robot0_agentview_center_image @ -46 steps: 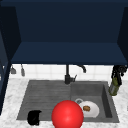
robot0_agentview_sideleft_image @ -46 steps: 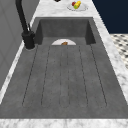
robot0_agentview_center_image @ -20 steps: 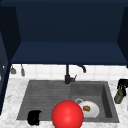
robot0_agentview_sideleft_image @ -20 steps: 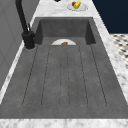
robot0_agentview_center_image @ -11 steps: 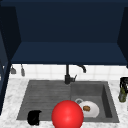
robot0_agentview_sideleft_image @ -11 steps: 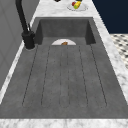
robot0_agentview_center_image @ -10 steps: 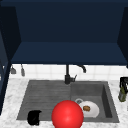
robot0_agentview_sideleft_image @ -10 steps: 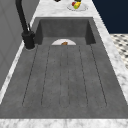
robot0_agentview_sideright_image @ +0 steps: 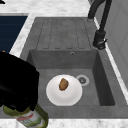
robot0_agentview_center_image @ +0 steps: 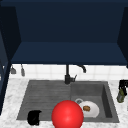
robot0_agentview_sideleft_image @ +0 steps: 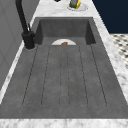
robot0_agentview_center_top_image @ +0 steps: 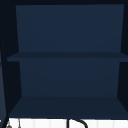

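Right hand (robot0_agentview_center_image: 123,84) sits on top of the green bottle (robot0_agentview_center_image: 120,95), fingers wrapped round its neck, holding it tilted in the air above the counter right of the sink (robot0_agentview_center_image: 30,100). Grasp looks made; the lift is already done. Left hand (robot0_agentview_center_image: 34,117) hangs curled, near-left.

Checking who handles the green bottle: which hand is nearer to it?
Right. The right hand holds the green bottle tilted in the air above the counter; the left hand hangs far off over the drainboard's front corner.
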Available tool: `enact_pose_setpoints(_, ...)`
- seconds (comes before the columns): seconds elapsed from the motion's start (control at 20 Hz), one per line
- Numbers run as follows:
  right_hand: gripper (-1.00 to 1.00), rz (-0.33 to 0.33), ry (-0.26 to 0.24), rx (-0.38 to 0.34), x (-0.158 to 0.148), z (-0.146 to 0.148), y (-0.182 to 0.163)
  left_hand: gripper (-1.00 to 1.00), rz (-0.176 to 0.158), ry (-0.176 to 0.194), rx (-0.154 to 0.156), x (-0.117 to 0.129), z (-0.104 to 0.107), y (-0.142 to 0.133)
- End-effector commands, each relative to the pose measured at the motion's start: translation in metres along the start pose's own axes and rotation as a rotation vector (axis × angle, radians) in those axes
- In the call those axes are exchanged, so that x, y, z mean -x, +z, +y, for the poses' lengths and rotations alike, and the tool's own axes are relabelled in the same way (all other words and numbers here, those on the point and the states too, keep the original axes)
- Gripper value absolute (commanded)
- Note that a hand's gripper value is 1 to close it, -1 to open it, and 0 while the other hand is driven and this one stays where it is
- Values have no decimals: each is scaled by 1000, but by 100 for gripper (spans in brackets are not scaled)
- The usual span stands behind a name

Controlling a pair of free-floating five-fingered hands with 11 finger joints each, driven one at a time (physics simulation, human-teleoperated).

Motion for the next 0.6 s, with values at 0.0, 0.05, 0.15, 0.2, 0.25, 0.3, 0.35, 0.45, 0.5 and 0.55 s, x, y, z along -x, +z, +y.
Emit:
enact_pose_setpoints(0.0, 100, -22, -14, -67, 16, 5, -12, 0, 0, 0, 0, 0, 0, 0)
enact_pose_setpoints(0.05, 100, -17, -19, -88, 14, 4, -16, 0, 0, 0, 0, 0, 0, 0)
enact_pose_setpoints(0.15, 100, -17, -13, -101, 17, 5, -28, 0, 0, 0, 0, 0, 0, 0)
enact_pose_setpoints(0.2, 100, -23, -12, -101, 21, 5, -34, 0, 0, 0, 0, 0, 0, 0)
enact_pose_setpoints(0.25, 100, -20, -4, -100, 23, 7, -39, 0, 0, 0, 0, 0, 0, 0)
enact_pose_setpoints(0.3, 100, -12, 2, -104, 24, 8, -43, 0, 0, 0, 0, 0, 0, 0)
enact_pose_setpoints(0.35, 100, -5, 2, -107, 23, 9, -48, 0, 0, 0, 0, 0, 0, 0)
enact_pose_setpoints(0.45, 100, 10, 11, -125, 18, 11, -57, 0, 0, 0, 0, 0, 0, 0)
enact_pose_setpoints(0.5, 100, 21, 21, -115, 17, 14, -60, 0, 0, 0, 0, 0, 0, 0)
enact_pose_setpoints(0.55, 100, 29, 26, -110, 16, 16, -63, 0, 0, 0, 0, 0, 0, 0)
